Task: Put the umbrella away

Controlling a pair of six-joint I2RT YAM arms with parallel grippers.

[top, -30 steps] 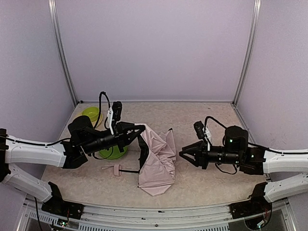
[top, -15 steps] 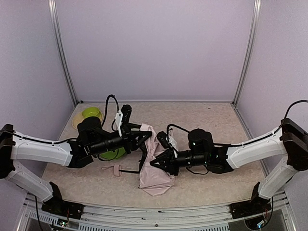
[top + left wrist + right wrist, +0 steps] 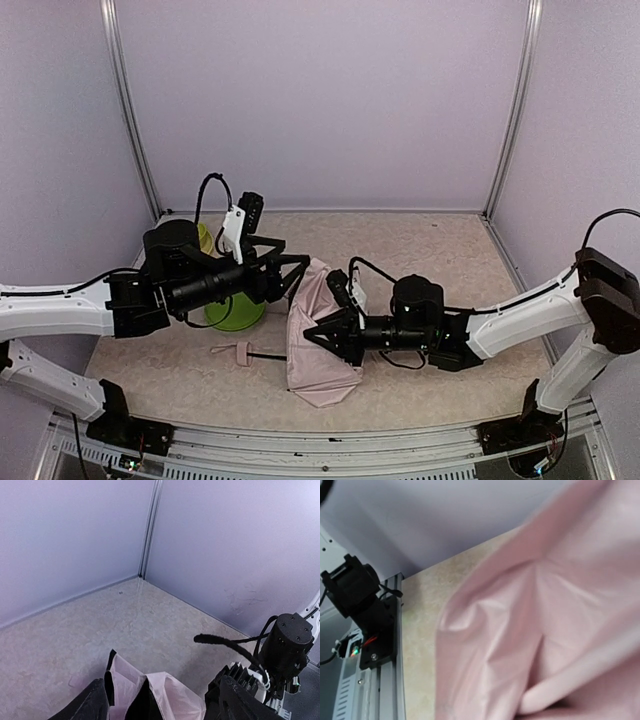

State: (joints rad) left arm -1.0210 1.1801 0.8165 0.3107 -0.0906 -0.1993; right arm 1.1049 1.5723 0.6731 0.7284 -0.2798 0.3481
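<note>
The umbrella (image 3: 322,300) is seen near the middle of the table (image 3: 450,250), a bit to the left. It is only half folded. Its pink cloth (image 3: 328,372) is bunched in a tall heap, w/ the top stood up and the bottom spread flat on the near side. A bit of black lining (image 3: 141,706) is shown at the cloth's left edge. The thin black shaft (image 3: 268,355) is laid flat to the left of the cloth. The small pink handle (image 3: 240,352) is at the shaft's left end, on the table.

The L gripper (image 3: 162,687) is held up at the top left of the cloth. Its fingers (image 3: 92,705) are spread wide apart. In the L wrist view the cloth is seen low btwn them, but nothing is pinched.

The R gripper (image 3: 308,335) is reached in from the right and is set against the cloth, about halfway up. Its tips look close together. Whether cloth is pinched can't be told, since the R wrist view is filled w/ pink folds and no fingers are shown. A metal rail (image 3: 387,690) is seen at the left of that view.

A green plate (image 3: 232,312) is set left of the umbrella, partly hidden under the L arm (image 3: 60,310).
</note>
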